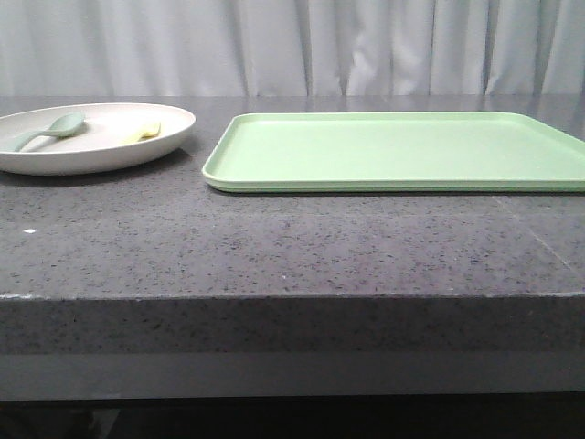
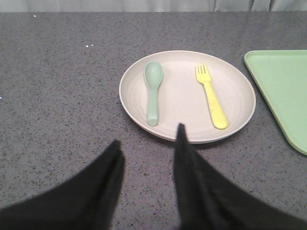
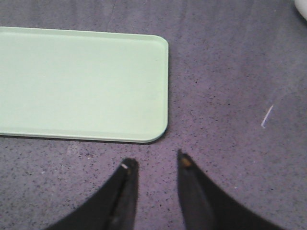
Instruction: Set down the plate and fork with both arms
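The off-white plate (image 1: 96, 146) sits at the far left of the dark stone table; it also shows in the left wrist view (image 2: 184, 120). On it lie the yellow fork (image 2: 211, 96), seen small in the front view (image 1: 146, 132), and a teal-green spoon (image 2: 153, 91). My left gripper (image 2: 147, 135) is open and empty, just short of the plate's near rim. My right gripper (image 3: 155, 163) is open and empty over bare table, just off a corner of the light-green tray (image 3: 76, 81). Neither gripper shows in the front view.
The flat light-green tray (image 1: 402, 151) lies right of the plate, a small gap between them. The teal-green spoon (image 1: 46, 131) lies on the plate's left part. The table's front edge (image 1: 292, 297) runs across the front view. White curtains hang behind.
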`<state>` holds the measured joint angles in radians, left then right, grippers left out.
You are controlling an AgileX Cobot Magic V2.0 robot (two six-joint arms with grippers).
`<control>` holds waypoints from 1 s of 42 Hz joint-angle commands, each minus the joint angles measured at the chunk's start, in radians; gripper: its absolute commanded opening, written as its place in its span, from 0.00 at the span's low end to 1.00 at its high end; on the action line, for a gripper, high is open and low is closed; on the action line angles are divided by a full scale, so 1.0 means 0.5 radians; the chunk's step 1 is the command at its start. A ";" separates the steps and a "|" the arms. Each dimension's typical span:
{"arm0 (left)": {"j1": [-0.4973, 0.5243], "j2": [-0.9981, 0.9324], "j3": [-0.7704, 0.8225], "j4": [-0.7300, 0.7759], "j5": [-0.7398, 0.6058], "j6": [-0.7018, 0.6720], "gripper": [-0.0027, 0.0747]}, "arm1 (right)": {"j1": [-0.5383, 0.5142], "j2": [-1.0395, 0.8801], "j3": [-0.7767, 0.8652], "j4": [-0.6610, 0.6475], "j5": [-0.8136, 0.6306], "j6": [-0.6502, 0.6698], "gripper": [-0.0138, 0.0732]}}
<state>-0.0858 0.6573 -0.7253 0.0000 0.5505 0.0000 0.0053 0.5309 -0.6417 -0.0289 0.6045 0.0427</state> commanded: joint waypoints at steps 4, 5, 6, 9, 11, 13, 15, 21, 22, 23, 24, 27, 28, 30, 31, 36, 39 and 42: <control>0.003 0.011 -0.072 0.000 -0.148 -0.011 0.88 | 0.002 0.018 -0.072 -0.074 -0.142 -0.012 0.84; 0.003 0.011 -0.072 0.000 -0.148 -0.011 0.88 | 0.002 0.018 -0.072 -0.074 -0.142 -0.012 0.85; 0.003 0.011 -0.072 0.000 -0.148 -0.011 0.88 | 0.002 0.018 -0.072 -0.074 -0.142 -0.012 0.85; 0.003 0.011 -0.072 0.000 -0.148 -0.011 0.86 | 0.002 0.018 -0.072 -0.074 -0.140 -0.012 0.85; 0.003 0.011 -0.072 0.000 -0.148 -0.011 0.85 | 0.002 0.018 -0.072 -0.074 -0.140 -0.012 0.85; 0.003 0.011 -0.072 0.000 -0.148 -0.011 0.84 | 0.002 0.018 -0.072 -0.074 -0.140 -0.012 0.85; 0.003 0.011 -0.068 -0.018 -0.158 -0.011 0.82 | 0.002 0.018 -0.072 -0.074 -0.140 -0.012 0.85; 0.003 0.024 -0.072 -0.094 -0.217 -0.011 0.79 | 0.002 0.018 -0.072 -0.074 -0.140 -0.012 0.85; 0.003 0.031 -0.084 -0.094 -0.210 -0.011 0.79 | 0.002 0.018 -0.072 -0.074 -0.140 -0.012 0.85; 0.003 0.047 -0.101 -0.090 -0.184 0.000 0.79 | 0.002 0.018 -0.072 -0.074 -0.140 -0.012 0.85; 0.003 0.071 -0.127 -0.090 -0.154 0.000 0.79 | 0.002 0.018 -0.072 -0.074 -0.140 -0.012 0.85; 0.003 0.163 -0.228 0.000 0.004 0.000 0.79 | 0.002 0.018 -0.072 -0.074 -0.140 -0.012 0.85; 0.003 0.199 -0.264 0.025 0.074 0.000 0.79 | 0.002 0.018 -0.072 -0.074 -0.140 -0.012 0.85; 0.003 0.295 -0.356 0.118 0.190 0.000 0.79 | 0.002 0.018 -0.072 -0.074 -0.140 -0.012 0.85; 0.003 0.352 -0.414 0.146 0.258 0.000 0.79 | 0.002 0.018 -0.072 -0.074 -0.140 -0.012 0.85; 0.016 0.670 -0.672 0.224 0.528 0.023 0.79 | 0.002 0.018 -0.072 -0.074 -0.140 -0.012 0.85; 0.095 0.858 -0.800 0.184 0.620 0.104 0.79 | 0.002 0.018 -0.072 -0.074 -0.140 -0.012 0.85; 0.220 1.028 -0.909 0.053 0.648 0.238 0.79 | 0.002 0.018 -0.072 -0.074 -0.140 -0.012 0.85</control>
<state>-0.0273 1.1098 -1.1026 0.0696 0.8904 0.0609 0.0053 0.5309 -0.6417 -0.0493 0.6045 0.0427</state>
